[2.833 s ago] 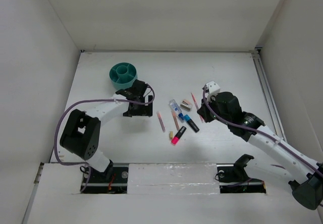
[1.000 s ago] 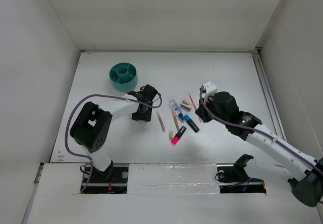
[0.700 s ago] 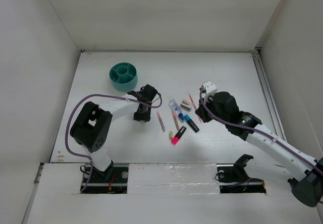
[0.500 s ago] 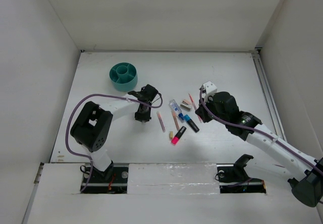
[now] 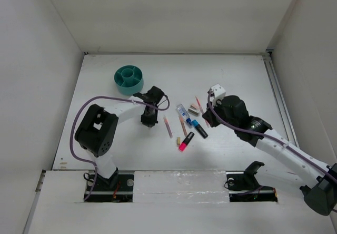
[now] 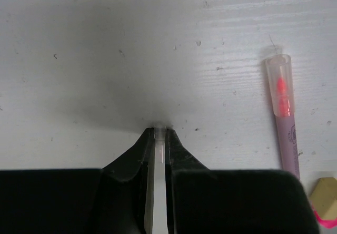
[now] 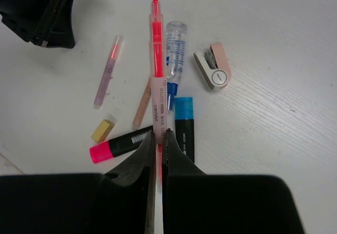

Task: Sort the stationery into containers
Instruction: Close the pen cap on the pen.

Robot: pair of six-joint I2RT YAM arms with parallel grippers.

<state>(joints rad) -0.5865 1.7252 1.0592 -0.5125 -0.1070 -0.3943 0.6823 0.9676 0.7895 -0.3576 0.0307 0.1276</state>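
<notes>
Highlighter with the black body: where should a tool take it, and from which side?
Take the highlighter at its black mid-body, from straight above, closing across its width. It lies flat; the tan piece sits close by its pink end and the marker by the other, so the middle looks clearest.

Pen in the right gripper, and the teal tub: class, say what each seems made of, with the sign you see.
Pen: probably clear glossy plastic; its red core shows through the barrel. Tub: likely moulded plastic, going by the even teal colour and thin walls; gloss unclear from above.
</notes>
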